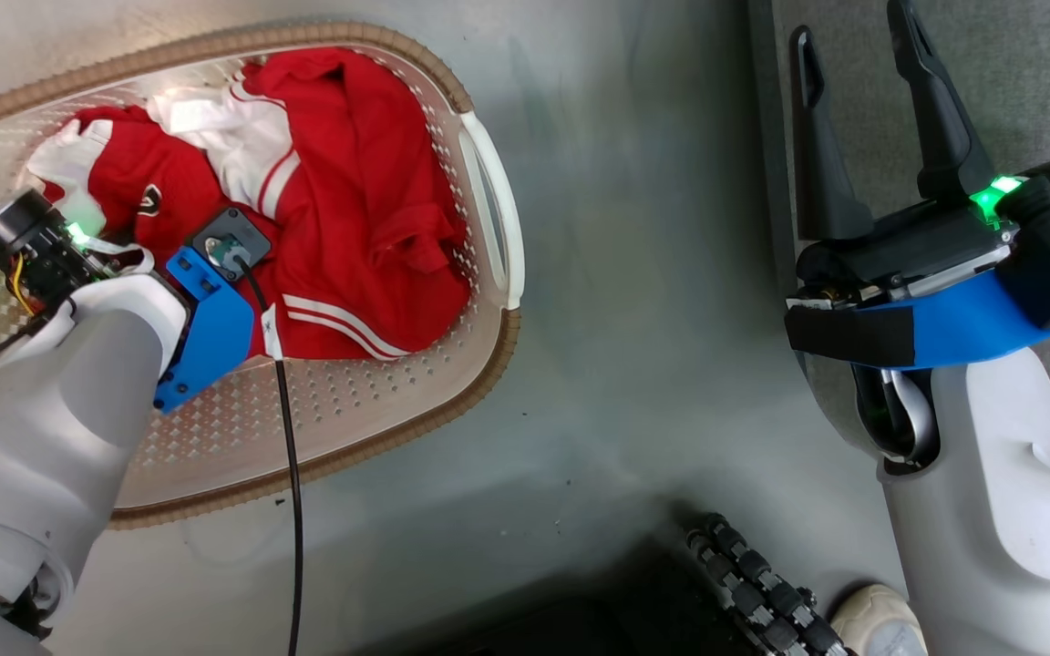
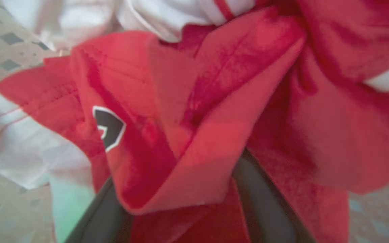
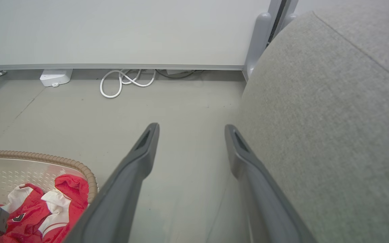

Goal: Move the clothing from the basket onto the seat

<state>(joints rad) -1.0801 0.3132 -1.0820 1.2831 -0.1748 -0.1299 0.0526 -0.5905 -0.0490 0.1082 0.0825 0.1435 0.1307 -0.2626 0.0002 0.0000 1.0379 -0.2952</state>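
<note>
Two tools, both spread wide, neither grasping anything.

1. Left tool (image 2: 177,182): pointed down into the laundry. Its dark fingers (image 2: 265,202) stand on either side of a raised fold of red cloth, and the jaws are not closed on it.
2. Clothing (image 1: 361,210): all that shows lies in the basket, crumpled together.
   - The red jersey with white panels and stripe trim (image 1: 242,137) sits toward the far-left end. It carries a small black badge (image 2: 108,126) just beside the left tool.
   - The white-striped red garment (image 1: 379,164) is heaped over the right half.
3. Basket (image 1: 452,401): oval and perforated with a brown rim, standing on the grey floor (image 1: 653,273) at the robot's left.
4. Right tool (image 1: 853,64): idle, held over the floor just beside the seat's edge and well apart from the basket.
5. Seat (image 1: 1017,82): light-grey upholstery at the robot's right.

Step in hand, as judged: the pick, at the point of grasping.

Next move calls for:
- closing the left tool firmly on the fold between its fingers;
- lifting high enough to clear the rim;
- carrying the load rightward across the floor to the seat.

The garments look tangled, so one may drag the other along.
</note>
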